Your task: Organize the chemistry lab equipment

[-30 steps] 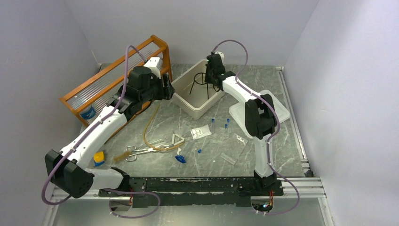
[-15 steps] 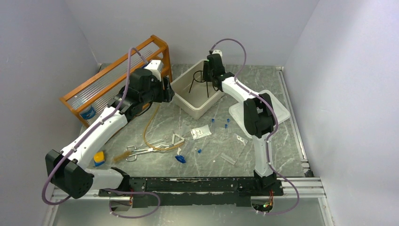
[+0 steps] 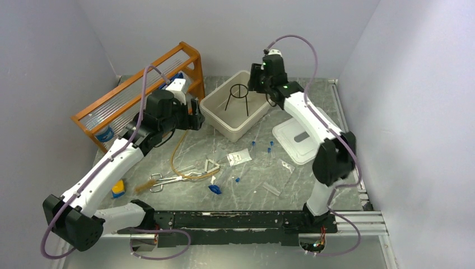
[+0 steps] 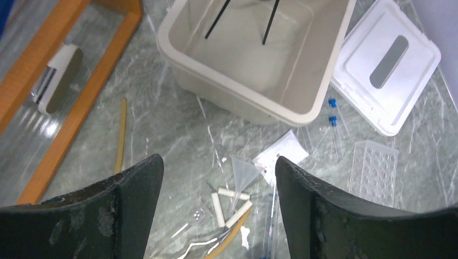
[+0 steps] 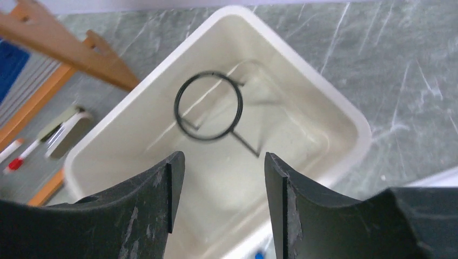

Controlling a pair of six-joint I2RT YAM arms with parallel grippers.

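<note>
With left gripper [image 4: 219,164] and right gripper [image 5: 224,159] both gaping empty, the stiff metal tongs [image 3: 173,179] at seven o'clock from the tub [image 3: 221,120] seemed best pinched mid-shaft.

I've got the black wire ring tripod [image 3: 246,105] standing upright inside the beige tub [image 3: 219,119], ring up. The rest is loose on the table [image 3: 313,185] in front of the tub. Tan tubing [image 3: 178,147] curves down L of centre. Metal tongs [image 3: 173,178] lie flat w/ the wire triangle [image 3: 212,165] just beside their tips and the bristle brush [image 3: 143,184] by the handles. White packet [image 3: 239,157] sits mid-table, w/ tiny blue-capped vials [image 3: 253,147] scattered near it.
</note>
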